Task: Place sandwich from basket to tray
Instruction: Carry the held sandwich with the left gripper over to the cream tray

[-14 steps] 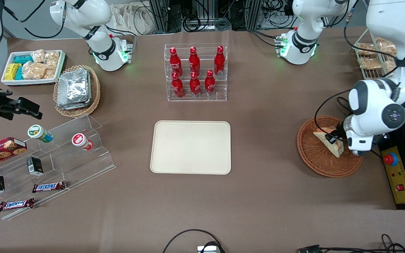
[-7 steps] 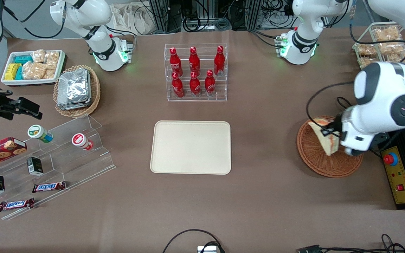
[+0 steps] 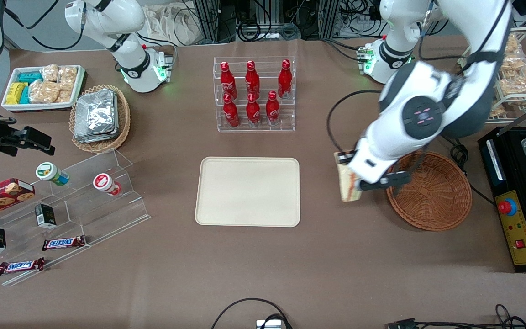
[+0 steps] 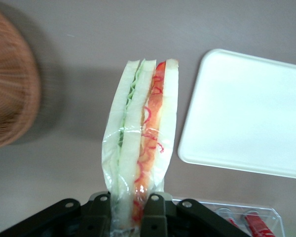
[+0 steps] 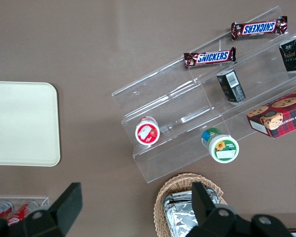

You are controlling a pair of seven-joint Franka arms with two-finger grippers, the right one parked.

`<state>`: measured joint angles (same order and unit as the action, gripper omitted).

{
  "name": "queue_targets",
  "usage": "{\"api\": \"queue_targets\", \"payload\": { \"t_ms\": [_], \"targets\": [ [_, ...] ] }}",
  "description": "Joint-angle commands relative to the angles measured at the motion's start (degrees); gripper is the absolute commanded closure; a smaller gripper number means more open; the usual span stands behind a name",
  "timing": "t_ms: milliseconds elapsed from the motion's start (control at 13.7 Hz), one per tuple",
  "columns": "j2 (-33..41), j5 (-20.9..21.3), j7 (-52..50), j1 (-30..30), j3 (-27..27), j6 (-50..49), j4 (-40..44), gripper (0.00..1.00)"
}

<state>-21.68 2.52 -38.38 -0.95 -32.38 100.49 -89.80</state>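
Note:
My gripper (image 3: pixel 354 183) (image 4: pixel 129 210) is shut on the sandwich (image 3: pixel 348 183) (image 4: pixel 142 138), a clear-wrapped wedge of pale bread with green and red filling. It hangs in the air above bare table, between the reddish-brown wicker basket (image 3: pixel 432 192) (image 4: pixel 10 89) and the cream tray (image 3: pixel 247 191) (image 4: pixel 251 113). In the front view the arm's wrist covers the upper part of the sandwich. Nothing lies in the basket or on the tray.
A clear rack of red bottles (image 3: pixel 254 93) stands farther from the front camera than the tray. A black box with a red button (image 3: pixel 514 214) sits beside the basket at the working arm's end. A tan basket of foil packets (image 3: pixel 98 116) and an acrylic snack stand (image 3: pixel 69 205) lie toward the parked arm's end.
The gripper lifted the sandwich out of the basket and carried it sideways past the rim toward the tray. The basket now stands with nothing in it.

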Motion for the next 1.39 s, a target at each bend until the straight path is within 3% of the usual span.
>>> {"api": "queue_targets", "payload": {
  "t_ms": [0, 438, 656, 729, 802, 875, 948, 1312],
  "targets": [
    [-10.9, 7.65, -4.93, 3.73, -4.61, 1.1, 7.17, 1.0],
    [-26.9, 17.86, -11.88, 14.64, -3.05, 9.73, 15.69, 1.0],
    [-29.47, 18.4, -13.21, 19.14, 0.83, 10.86, 17.38, 1.0],
    [-29.64, 18.4, -13.56, 19.14, 0.83, 11.04, 17.12, 0.89],
    [-29.9, 18.4, -13.82, 19.23, 0.83, 11.05, 17.03, 0.68],
    [-29.99, 18.49, -14.7, 19.23, 0.83, 11.05, 16.94, 0.3],
    [-29.99, 18.75, -14.79, 19.23, 0.92, 11.05, 16.68, 0.0],
    [-27.55, 18.32, -15.14, 18.27, 0.92, 10.08, 16.76, 0.0]
  ]
}}
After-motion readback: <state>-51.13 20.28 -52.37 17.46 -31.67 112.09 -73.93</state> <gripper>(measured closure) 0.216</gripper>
